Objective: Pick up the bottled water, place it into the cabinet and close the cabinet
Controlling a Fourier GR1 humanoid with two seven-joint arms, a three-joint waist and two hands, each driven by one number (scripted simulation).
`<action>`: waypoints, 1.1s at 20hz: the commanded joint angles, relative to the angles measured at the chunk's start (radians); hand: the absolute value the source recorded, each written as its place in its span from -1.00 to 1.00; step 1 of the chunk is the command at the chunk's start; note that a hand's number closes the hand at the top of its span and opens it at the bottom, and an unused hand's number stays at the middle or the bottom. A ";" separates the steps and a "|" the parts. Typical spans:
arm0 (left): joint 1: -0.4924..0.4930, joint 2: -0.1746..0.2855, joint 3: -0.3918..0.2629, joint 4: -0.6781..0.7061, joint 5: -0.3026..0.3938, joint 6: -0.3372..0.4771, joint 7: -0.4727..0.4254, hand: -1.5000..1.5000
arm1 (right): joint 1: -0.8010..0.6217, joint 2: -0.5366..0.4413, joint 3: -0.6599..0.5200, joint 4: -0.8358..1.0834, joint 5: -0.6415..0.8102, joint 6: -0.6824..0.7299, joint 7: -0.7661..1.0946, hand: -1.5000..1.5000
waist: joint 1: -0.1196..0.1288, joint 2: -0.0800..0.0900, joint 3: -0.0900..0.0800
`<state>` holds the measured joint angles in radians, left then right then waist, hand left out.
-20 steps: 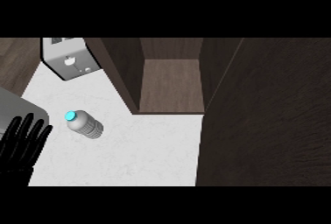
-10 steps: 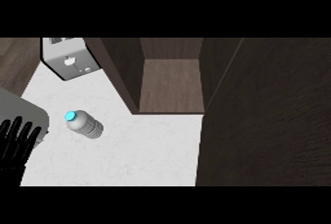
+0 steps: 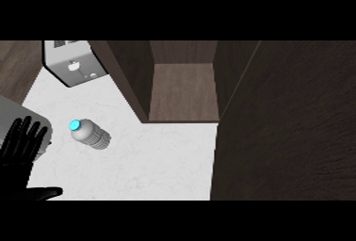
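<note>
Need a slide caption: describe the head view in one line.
Left robot hand open beside the bottle on the counter; cabinet open.

Only the left hand shows (far left edge of view). Uniform matte black, palm included. Fingers long, thin, rod-shaped, with rounded tips. The thumb is thicker, blunt-ended, same black. Finer surface detail too dark to tell.

Pale grey bottled water with cyan cap at 9 o'clock, black left hand at 8 o'clock, white faintly veined counter, dark brown wood-grain cabinet at 12 o'clock, silver-grey toaster at 11 o'clock
</note>
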<state>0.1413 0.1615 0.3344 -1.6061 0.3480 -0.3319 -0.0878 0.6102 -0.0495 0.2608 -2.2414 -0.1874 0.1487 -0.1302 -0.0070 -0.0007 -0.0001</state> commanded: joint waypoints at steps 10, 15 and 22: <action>-0.161 0.035 -0.003 0.385 -0.105 -0.020 -0.139 -1.00 | 0.018 -0.016 0.027 -0.054 -0.010 -0.021 0.029 -1.00 | 0.001 0.001 0.000; -0.307 0.108 0.065 0.681 -0.078 -0.063 -0.204 -1.00 | 0.096 -0.029 0.047 -0.003 0.018 0.018 -0.100 -1.00 | -0.009 0.001 -0.001; -0.398 0.136 0.076 0.994 -0.119 -0.127 -0.393 -1.00 | 0.096 -0.008 0.132 -0.048 0.073 -0.030 -0.049 -1.00 | -0.011 0.003 -0.002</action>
<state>-0.1950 0.2745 0.3957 -0.7797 0.2422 -0.4271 -0.3910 0.6888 -0.0782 0.3190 -2.2683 -0.1796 0.1518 -0.1914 -0.0149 0.0014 -0.0010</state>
